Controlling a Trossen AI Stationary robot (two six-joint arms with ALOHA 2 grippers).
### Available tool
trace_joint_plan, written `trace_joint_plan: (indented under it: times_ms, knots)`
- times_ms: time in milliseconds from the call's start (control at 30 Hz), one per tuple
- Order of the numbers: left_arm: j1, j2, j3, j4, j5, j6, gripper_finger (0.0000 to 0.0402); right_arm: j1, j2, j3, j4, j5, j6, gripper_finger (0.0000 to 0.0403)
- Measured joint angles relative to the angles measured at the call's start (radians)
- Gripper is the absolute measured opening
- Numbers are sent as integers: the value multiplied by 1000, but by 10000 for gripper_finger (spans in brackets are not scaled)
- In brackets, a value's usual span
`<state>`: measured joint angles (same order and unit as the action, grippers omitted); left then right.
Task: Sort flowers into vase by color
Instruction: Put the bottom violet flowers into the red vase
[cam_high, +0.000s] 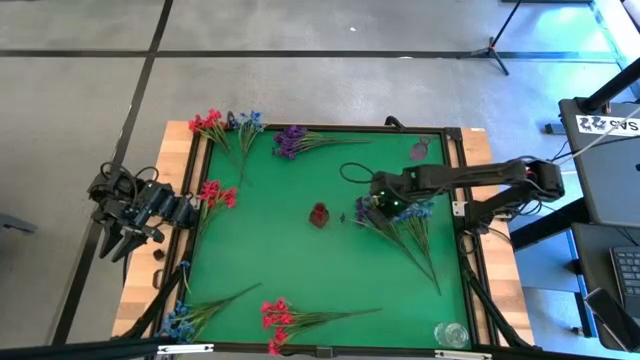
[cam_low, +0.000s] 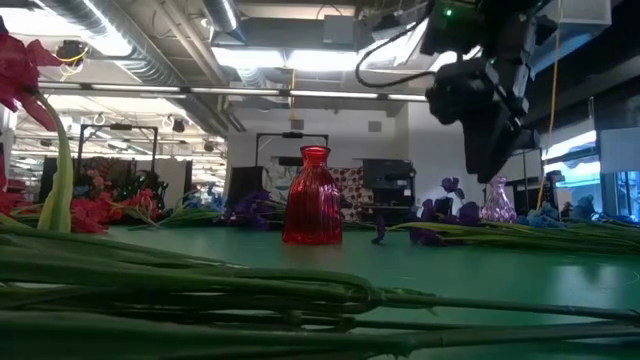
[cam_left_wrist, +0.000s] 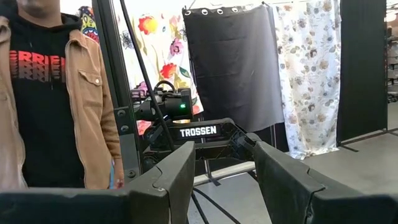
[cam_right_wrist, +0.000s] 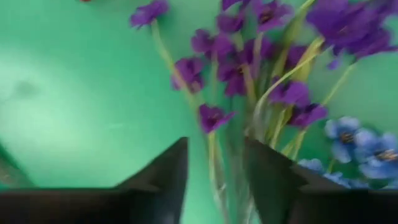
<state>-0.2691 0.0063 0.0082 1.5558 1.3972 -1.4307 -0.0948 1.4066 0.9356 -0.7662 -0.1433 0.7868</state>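
Observation:
Flower sprigs lie flat on the green mat (cam_high: 280, 250): red (cam_high: 205, 122), blue (cam_high: 248, 120) and purple (cam_high: 290, 140) at the far edge, red (cam_high: 213, 193) at the left, blue (cam_high: 180, 320) and red (cam_high: 275, 318) near the front. A purple and blue bunch (cam_high: 405, 220) lies at the right. A red vase (cam_high: 318, 215) stands upright mid-mat. My right gripper (cam_right_wrist: 216, 146) hangs open above the purple blossoms (cam_right_wrist: 249, 68), pointing steeply down and clear of them in the low view (cam_low: 490, 165). My left gripper (cam_left_wrist: 222, 149) is open, off the mat's left edge (cam_high: 118, 245).
A purple vase (cam_high: 420, 150) stands at the mat's far right corner and a clear vase (cam_high: 450, 333) at the near right corner. Blue blossoms (cam_right_wrist: 360, 143) lie beside the purple ones. A person in a tan jacket (cam_left_wrist: 56, 93) stands beyond the table.

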Motion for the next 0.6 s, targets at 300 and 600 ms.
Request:
trace_joint_plan:
  times_ms: [300, 600]
  knots:
    - [0, 0, 0, 0, 0, 0, 161, 2, 103, 0, 6, 130, -129, 292]
    - [0, 0, 0, 0, 0, 0, 161, 3, 251, 0, 9, 125, -192, 248]
